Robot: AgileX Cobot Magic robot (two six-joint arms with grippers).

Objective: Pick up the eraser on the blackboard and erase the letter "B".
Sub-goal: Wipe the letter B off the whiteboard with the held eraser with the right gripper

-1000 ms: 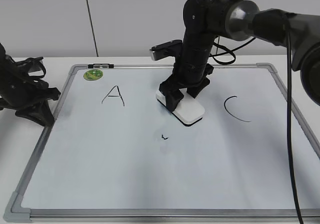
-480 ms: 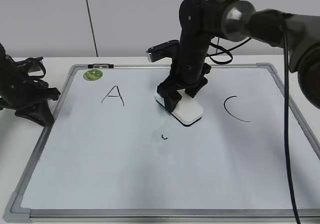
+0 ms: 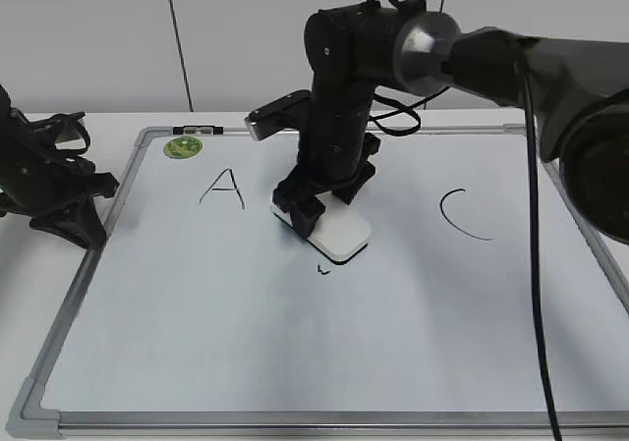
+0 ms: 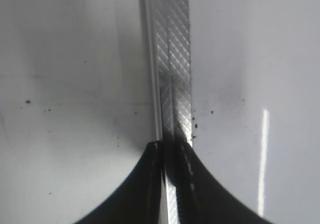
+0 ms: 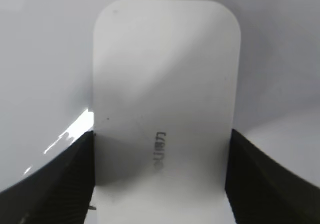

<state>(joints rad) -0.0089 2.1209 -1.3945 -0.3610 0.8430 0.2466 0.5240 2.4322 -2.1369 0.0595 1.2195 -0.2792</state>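
Observation:
The white eraser (image 3: 339, 233) lies flat on the blackboard (image 3: 197, 343), between the black "A" (image 3: 224, 188) and the black "C" (image 3: 462, 213). My right gripper (image 3: 313, 210) is shut on the eraser's sides and presses it to the board. In the right wrist view the eraser (image 5: 165, 84) fills the gap between the black fingers (image 5: 65, 179), grey marking on top. No whole letter "B" shows; a small black stroke (image 3: 323, 270) sits just in front of the eraser. My left gripper (image 3: 74, 220) rests shut at the board's left edge, over the metal frame (image 4: 172, 59).
A round green magnet (image 3: 183, 147) sits at the board's far left corner. The board's grey frame (image 3: 295, 419) runs along the front, with a grey plastic corner (image 3: 29, 416). A grey wall stands behind the table. The right arm's cable (image 3: 539, 294) hangs over the right side.
My right gripper has slid the eraser left and toward the front across the board, close to the small black stroke. The left arm has not moved.

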